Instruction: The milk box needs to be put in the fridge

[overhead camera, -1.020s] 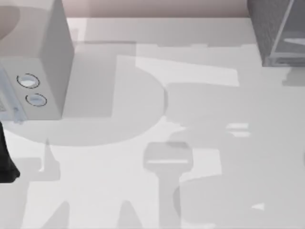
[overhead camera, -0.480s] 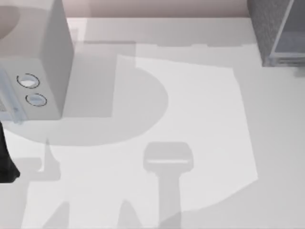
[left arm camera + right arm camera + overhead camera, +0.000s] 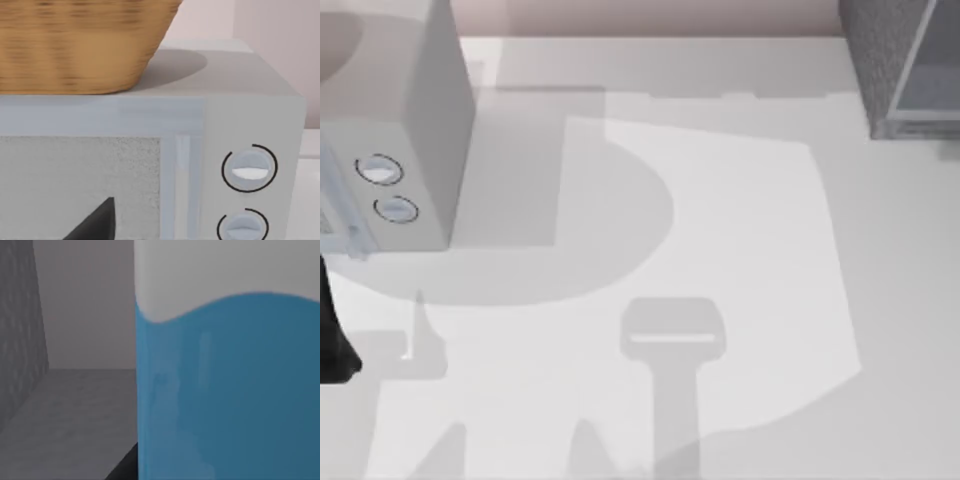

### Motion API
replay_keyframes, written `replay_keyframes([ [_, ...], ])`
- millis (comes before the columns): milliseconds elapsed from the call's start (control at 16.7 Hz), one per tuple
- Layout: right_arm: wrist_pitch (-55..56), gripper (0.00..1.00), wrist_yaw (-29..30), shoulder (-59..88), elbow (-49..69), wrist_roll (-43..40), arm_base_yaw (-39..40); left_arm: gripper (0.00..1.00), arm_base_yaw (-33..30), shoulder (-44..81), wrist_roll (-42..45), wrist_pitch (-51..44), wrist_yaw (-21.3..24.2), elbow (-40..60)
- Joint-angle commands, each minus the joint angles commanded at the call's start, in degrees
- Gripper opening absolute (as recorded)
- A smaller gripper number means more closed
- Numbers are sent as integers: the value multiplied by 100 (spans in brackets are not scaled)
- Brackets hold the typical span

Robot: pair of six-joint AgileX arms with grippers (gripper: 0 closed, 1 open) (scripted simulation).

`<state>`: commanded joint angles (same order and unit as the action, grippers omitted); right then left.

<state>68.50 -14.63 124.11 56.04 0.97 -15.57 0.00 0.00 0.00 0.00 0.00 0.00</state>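
The milk box (image 3: 225,390) shows very close in the right wrist view, with a bright blue side under a white top. Around it are the fridge's dark grey speckled wall (image 3: 20,325) and grey floor, so it sits inside the fridge. One dark finger (image 3: 122,466) of my right gripper lies against the carton's side. In the top view the fridge (image 3: 880,60) stands at the far right corner of the table. My left arm (image 3: 332,345) is parked at the left edge, in front of the pale box with dials.
A pale grey box with two round dials (image 3: 410,130) stands at the table's far left, with a woven basket (image 3: 80,45) on top of it. A dark tip of my left gripper (image 3: 95,225) shows before its door.
The broad shadow over the table's right half has drawn away to the right, toward the fridge. A pale shape in the fridge's opening is gone. The left arm has not moved.
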Motion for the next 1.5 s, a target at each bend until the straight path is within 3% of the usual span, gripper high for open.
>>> replay_keyframes([
  [240, -485, 0, 58, 439, 641, -5, 87, 100, 0, 0, 0, 0, 0, 0],
  [720, -1782, 0, 255, 1301, 3287, -6, 259, 100, 0, 0, 0, 0, 0, 0],
  [1140, -2109, 0, 338, 1524, 3638, -20, 320, 100, 0, 0, 0, 0, 0, 0],
  [1500, -2109, 45, 338, 1524, 3638, -20, 320, 100, 0, 0, 0, 0, 0, 0],
])
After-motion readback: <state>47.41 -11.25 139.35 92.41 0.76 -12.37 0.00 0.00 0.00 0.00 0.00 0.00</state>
